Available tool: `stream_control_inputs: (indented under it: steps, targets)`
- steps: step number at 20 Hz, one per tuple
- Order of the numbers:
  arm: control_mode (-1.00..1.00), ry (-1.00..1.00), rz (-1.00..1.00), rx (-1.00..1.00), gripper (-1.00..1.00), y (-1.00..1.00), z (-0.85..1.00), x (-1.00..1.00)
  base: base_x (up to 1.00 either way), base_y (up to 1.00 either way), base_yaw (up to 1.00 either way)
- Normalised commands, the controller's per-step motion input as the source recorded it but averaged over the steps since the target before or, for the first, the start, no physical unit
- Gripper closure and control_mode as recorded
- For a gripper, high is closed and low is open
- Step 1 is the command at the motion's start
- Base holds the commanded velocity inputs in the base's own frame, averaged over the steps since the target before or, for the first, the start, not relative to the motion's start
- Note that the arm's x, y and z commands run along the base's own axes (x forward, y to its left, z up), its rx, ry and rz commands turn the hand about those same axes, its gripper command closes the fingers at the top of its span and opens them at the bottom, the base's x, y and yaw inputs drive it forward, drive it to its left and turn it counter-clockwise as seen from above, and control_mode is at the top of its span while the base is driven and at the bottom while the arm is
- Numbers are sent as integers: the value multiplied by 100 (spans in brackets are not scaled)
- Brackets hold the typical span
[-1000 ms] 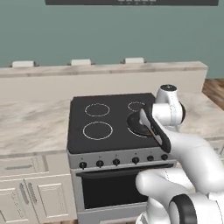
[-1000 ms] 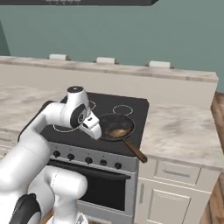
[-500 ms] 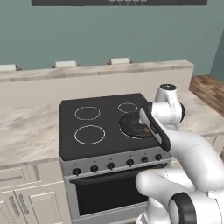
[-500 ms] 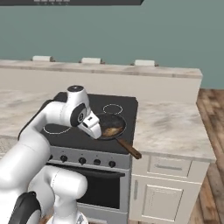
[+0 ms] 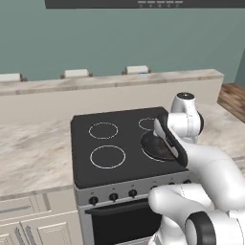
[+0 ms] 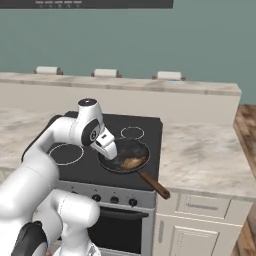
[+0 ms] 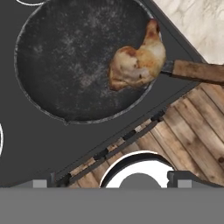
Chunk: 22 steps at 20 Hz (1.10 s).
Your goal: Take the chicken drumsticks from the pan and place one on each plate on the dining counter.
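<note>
1. Hovering over the pan (image 7: pixel 83 61) with jaws spread wide and nothing between them: the gripper (image 6: pixel 106 146), poised above the stove's front right burner.
2. Lying in the pan against the rim on the handle side: golden-brown chicken drumsticks (image 7: pixel 136 61), lumped together so closely that telling one piece from two is not possible from the hand view. Seen as a small tan patch in the right base view too (image 6: pixel 131 162).
3. Judged from this: nothing lifted yet, nothing delivered; picking, carrying and placing all still ahead. No plates to be made out anywhere.
4. Projecting past the front right corner of the stove (image 5: pixel 110 158): the pan's wooden handle (image 6: pixel 154 185).
5. Flanking the black stove top on both sides: marbled worktop over white cabinets (image 6: pixel 200 210), with knobs and oven door below.
6. Beyond the stove, behind a raised beige ledge: the dining counter (image 6: pixel 150 86), with white-cushioned stools (image 5: pixel 76 73) along its far edge.
7. Farthest back: teal wall (image 5: pixel 119 38).
</note>
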Motion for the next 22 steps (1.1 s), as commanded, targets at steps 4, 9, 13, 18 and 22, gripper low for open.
stream_control_inputs:
  steps: [4,9,13,18,22]
  targets:
    - [100,0,0,0,-100,0,0,0,4,4,1]
    - [100,0,0,0,-100,0,0,0,20,0,0]
    - [100,0,0,0,-100,0,0,0,41,0,0]
    - [100,0,0,0,-100,0,0,0,12,0,0]
    - [100,0,0,0,-100,0,0,0,0,-1,0]
